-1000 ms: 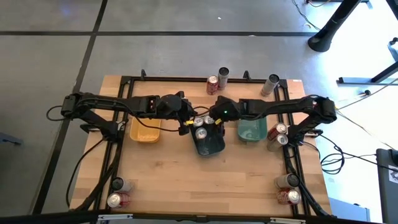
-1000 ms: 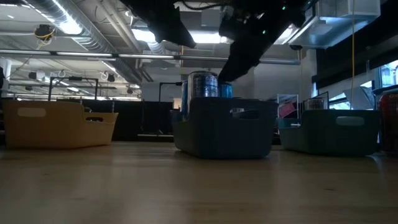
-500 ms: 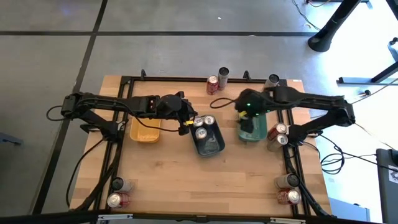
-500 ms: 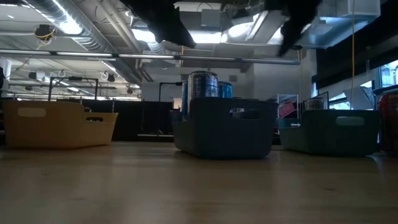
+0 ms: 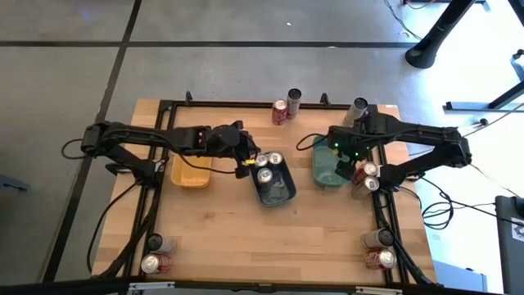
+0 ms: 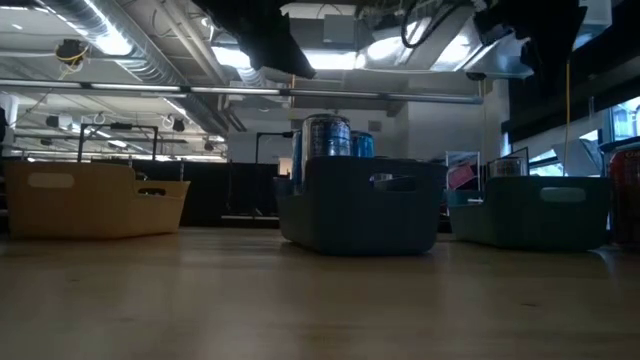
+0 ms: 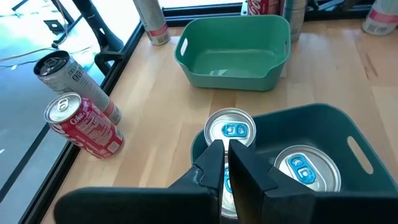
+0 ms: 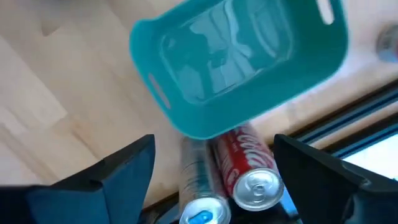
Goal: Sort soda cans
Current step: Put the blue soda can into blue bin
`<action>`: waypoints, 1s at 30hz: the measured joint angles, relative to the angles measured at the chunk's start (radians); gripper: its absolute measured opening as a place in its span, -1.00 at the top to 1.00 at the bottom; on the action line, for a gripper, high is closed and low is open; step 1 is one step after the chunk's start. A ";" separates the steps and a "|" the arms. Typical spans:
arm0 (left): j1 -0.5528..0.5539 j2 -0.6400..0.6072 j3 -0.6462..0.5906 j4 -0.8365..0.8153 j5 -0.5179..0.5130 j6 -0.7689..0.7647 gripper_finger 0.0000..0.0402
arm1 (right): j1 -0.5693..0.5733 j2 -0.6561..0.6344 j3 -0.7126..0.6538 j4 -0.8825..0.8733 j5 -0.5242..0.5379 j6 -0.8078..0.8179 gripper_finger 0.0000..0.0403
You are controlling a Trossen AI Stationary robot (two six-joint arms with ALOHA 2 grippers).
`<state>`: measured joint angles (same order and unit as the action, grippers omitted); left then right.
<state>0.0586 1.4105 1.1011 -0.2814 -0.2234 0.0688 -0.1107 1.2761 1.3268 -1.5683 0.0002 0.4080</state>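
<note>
Now your right gripper [image 8: 211, 180] hangs with fingers spread wide and empty over the red can [image 8: 249, 168] and silver can [image 8: 198, 186], which stand touching just beside the teal tray [image 8: 186, 124], on its desk-edge side. Expect thin, smooth, probably light metal that dents and slips; take the body mid-height, squarely. Your left gripper [image 7: 225, 163], fingers closed on nothing, sits over the cans in the dark tray [image 7: 323, 127], well left of the teal one.
</note>
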 joint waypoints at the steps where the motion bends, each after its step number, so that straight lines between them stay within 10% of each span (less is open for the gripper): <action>1: 0.000 0.004 0.000 0.000 0.000 0.000 0.92 | 0.004 -0.003 -0.011 -0.002 -0.019 0.000 -0.61; 30: -0.024 0.026 0.000 -0.030 0.001 0.016 0.92 | 0.275 -0.346 -0.433 -0.002 -0.038 0.327 -0.61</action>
<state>0.0341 1.4361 1.1007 -0.3119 -0.2226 0.0848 0.1642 0.9301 0.8940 -1.5706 -0.0377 0.7347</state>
